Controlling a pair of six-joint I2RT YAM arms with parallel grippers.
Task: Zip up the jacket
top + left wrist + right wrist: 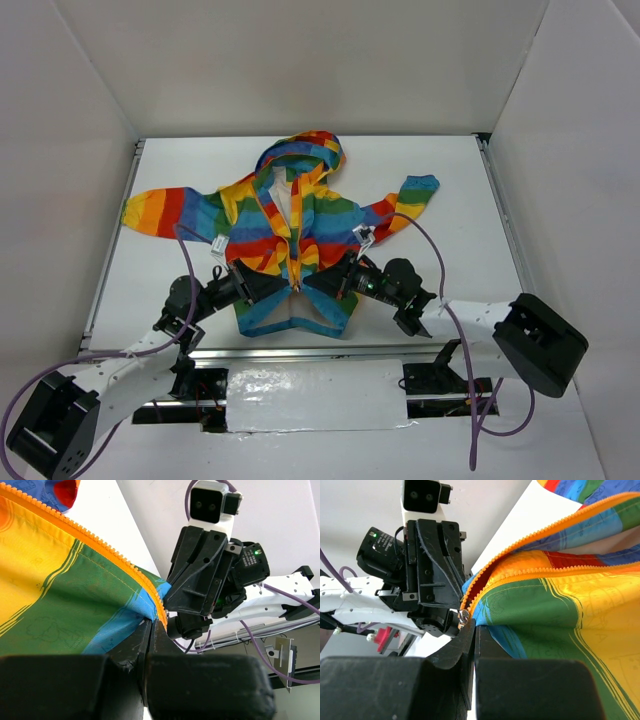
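Observation:
The rainbow-striped hooded jacket (330,215) lies flat on the white table (450,170), hood to the back and sleeves spread. Its orange zipper (294,240) gapes open toward the hood. Both grippers meet at the zipper's bottom end near the hem. My left gripper (283,287) (152,622) is shut on the blue hem and orange zipper tape (100,545) of its jacket panel (65,590). My right gripper (312,283) (475,627) is shut on the opposite panel's hem (560,595), and the silver zipper pull (463,617) sits right at its fingertips.
White walls enclose the table on three sides. A silver taped plate (315,395) lies between the arm bases at the front edge. Purple cables (440,270) loop off both arms, and a metal rail (505,220) runs along the table's right side.

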